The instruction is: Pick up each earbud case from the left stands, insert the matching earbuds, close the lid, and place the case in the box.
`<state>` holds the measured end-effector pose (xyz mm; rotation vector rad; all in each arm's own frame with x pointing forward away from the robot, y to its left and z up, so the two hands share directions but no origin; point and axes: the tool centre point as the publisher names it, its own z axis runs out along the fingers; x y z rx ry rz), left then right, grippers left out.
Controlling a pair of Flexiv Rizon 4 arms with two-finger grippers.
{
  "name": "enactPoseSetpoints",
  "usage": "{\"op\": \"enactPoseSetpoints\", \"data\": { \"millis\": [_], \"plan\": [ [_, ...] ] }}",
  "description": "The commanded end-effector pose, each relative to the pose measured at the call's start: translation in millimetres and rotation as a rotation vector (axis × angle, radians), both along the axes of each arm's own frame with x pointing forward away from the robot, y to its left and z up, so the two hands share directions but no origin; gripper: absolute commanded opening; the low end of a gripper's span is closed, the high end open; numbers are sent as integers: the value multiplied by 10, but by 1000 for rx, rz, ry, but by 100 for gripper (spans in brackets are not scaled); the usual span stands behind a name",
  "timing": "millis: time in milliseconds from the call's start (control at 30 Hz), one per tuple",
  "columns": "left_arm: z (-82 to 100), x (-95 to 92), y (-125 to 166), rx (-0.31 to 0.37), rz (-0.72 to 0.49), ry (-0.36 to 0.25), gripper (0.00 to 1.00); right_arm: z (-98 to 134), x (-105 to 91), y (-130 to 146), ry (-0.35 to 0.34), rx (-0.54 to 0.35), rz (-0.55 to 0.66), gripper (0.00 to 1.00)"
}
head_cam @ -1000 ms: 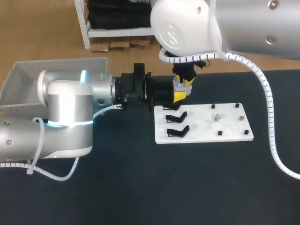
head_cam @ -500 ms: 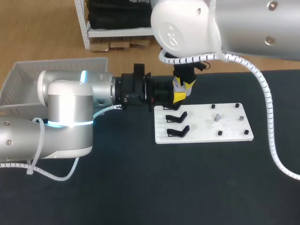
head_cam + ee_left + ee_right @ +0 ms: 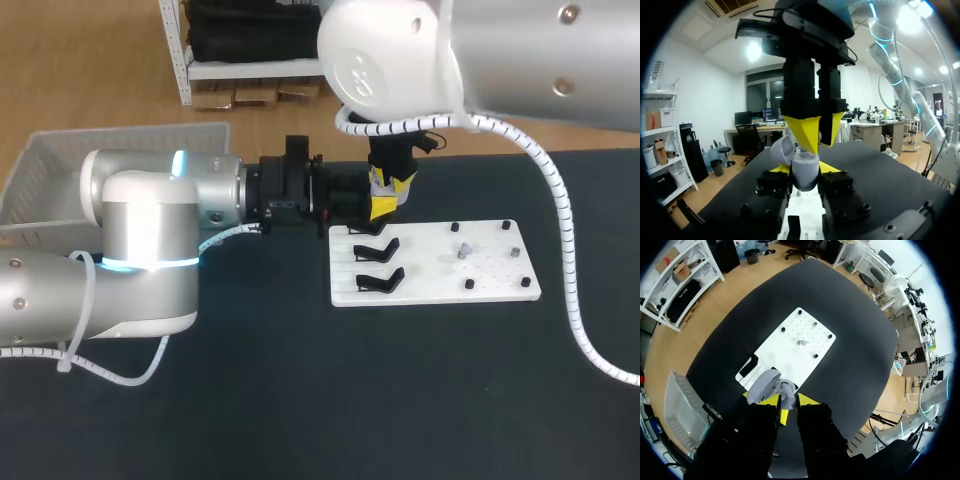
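A pale lavender earbud case (image 3: 805,176) stands with its lid (image 3: 782,150) swung open. My left gripper (image 3: 805,169) is shut on its base, level above the white board's back left corner (image 3: 340,232). My right gripper (image 3: 813,144) comes straight down from above, its tips close together in the open case; they seem shut on a small earbud, mostly hidden. In the right wrist view the case (image 3: 765,385) lies right at my right gripper (image 3: 788,401). In the head view both grippers meet at the case (image 3: 379,178). Another grey earbud (image 3: 462,250) sits on the board.
Three black stands (image 3: 377,247) (image 3: 380,281) rise on the white board's left part, with black pegs (image 3: 468,284) around its right part. A light plastic basket (image 3: 60,165) stands at the table's far left, behind my left arm.
Only my right arm's upper body has shifted a little. Both grippers and the case keep their places.
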<state>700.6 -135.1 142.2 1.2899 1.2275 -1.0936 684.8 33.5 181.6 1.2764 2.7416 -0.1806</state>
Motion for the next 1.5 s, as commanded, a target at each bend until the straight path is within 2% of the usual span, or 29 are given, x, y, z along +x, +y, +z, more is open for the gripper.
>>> {"op": "enactPoseSetpoints", "data": {
  "millis": [33,167,300,467,567,933,1233,1500],
  "plan": [
    [-11,-7,6,-7,7,-6,0,5,9,-5,2,0,-1,8],
    [-11,-7,6,-7,7,-6,0,15,17,-2,2,3,1,16],
    [-11,-7,6,-7,7,-6,0,34,16,1,-1,5,5,15],
    [-11,-7,6,-7,7,-6,0,54,13,-8,-3,12,3,9],
    [-11,-7,6,-7,7,-6,0,56,11,-7,1,25,1,0],
    [-11,-7,6,-7,7,-6,0,166,-27,-34,19,101,-11,0],
    [-11,-7,6,-7,7,-6,0,253,-27,-58,76,189,-22,0],
    [-11,-7,6,-7,7,-6,0,237,-9,-37,73,195,-21,0]
  ]
}}
